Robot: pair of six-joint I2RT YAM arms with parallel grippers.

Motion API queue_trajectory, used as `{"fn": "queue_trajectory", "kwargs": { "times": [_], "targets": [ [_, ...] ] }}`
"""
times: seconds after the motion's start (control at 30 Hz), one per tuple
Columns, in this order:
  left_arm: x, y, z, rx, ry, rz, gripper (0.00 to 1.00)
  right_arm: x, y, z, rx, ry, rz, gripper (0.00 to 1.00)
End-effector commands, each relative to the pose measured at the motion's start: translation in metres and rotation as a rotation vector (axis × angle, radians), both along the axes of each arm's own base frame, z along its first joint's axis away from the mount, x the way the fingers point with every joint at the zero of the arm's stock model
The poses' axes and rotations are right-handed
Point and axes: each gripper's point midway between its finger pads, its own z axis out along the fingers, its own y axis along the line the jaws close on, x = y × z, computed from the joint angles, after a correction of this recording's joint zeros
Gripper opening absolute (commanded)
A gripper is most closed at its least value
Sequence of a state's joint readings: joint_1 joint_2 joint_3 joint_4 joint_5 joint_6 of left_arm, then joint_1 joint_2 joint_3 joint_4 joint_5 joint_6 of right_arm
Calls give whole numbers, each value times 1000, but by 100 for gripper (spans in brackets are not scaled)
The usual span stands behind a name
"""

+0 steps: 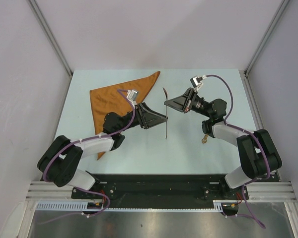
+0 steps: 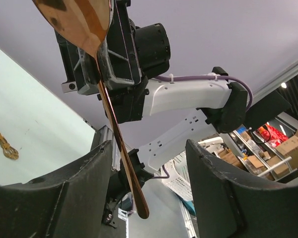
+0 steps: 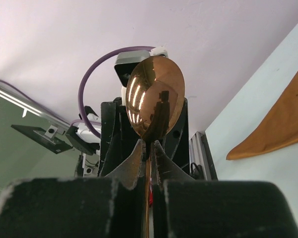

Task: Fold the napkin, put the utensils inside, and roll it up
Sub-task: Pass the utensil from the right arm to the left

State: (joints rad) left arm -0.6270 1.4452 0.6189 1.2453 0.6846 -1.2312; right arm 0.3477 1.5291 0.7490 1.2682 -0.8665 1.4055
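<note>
- Top external view: the napkin (image 1: pixel 121 96), already folded into a triangle, lies flat on the table (image 1: pixel 198 153) at its far left, partly under your left arm. Right of the napkin, the spoon (image 1: pixel 165 113) is held above the table between the two grippers. Your right gripper (image 1: pixel 168 103) is clenched on it near the bowl end; your left gripper (image 1: pixel 165 118) brackets the handle lower down. A second utensil (image 1: pixel 205 137) lies on the table well right of the napkin, beside your right forearm.
- Left wrist view: the spoon (image 2: pixel 114 124) runs between your left fingers (image 2: pixel 79 198), which stand apart with clear gaps on both sides of the handle, so nothing is grasped yet. The right gripper (image 2: pixel 102 55) pinches the neck just below the bowl.
- Right wrist view: your right fingertips (image 3: pixel 139 157) are squeezed tight on the spoon's neck, the bowl (image 3: pixel 155 104) standing above them; a corner of the napkin (image 3: pixel 275 129) shows to the right.
- Step in hand, as judged: a handover of the spoon, ahead of placing the utensils. Next, close the left fingers firmly on the handle before the right lets go, then carry the spoon onto the napkin.
</note>
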Motion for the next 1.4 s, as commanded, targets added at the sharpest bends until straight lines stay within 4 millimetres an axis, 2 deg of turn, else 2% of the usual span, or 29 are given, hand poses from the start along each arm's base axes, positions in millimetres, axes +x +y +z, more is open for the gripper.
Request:
{"fn": "queue_trajectory", "kwargs": {
  "times": [0.0,0.2,0.3,0.57,0.7,0.87,0.9,1.07,1.1,1.2,1.23,1.3,1.33,1.37],
  "targets": [
    [-7,-1,25,-78,-57,-24,64,-11,3,13,26,-81,32,0],
    [-7,-5,24,-79,-44,-36,62,-14,6,16,28,-91,47,0],
    [-8,-6,24,-77,-39,-39,56,-14,6,16,27,-90,50,0],
    [-11,-7,29,-91,-41,-57,34,-17,10,15,25,-91,67,0],
    [-14,-9,30,-91,-39,-68,19,-18,10,15,24,-92,69,0],
    [-10,-11,24,-71,-12,-67,5,-17,11,14,18,-94,69,0],
    [-9,-12,21,-62,2,-67,0,-17,11,13,15,-91,69,0],
    [-3,-16,13,-31,24,-59,0,-16,12,9,-2,-95,62,0],
    [1,-16,7,-8,35,-45,0,-15,12,8,-7,-91,61,2],
    [10,-15,-1,28,60,-11,0,-13,12,4,-28,-92,49,19],
    [12,-13,-1,33,62,-2,0,-12,11,1,-36,-91,46,29],
    [24,-9,-6,59,81,29,0,-11,9,-1,-52,-93,37,42],
    [28,-7,-6,67,82,42,0,-10,8,-2,-58,-91,31,57],
    [37,-1,-8,87,82,69,0,-8,6,-9,-77,-67,24,62]
  ]
}}
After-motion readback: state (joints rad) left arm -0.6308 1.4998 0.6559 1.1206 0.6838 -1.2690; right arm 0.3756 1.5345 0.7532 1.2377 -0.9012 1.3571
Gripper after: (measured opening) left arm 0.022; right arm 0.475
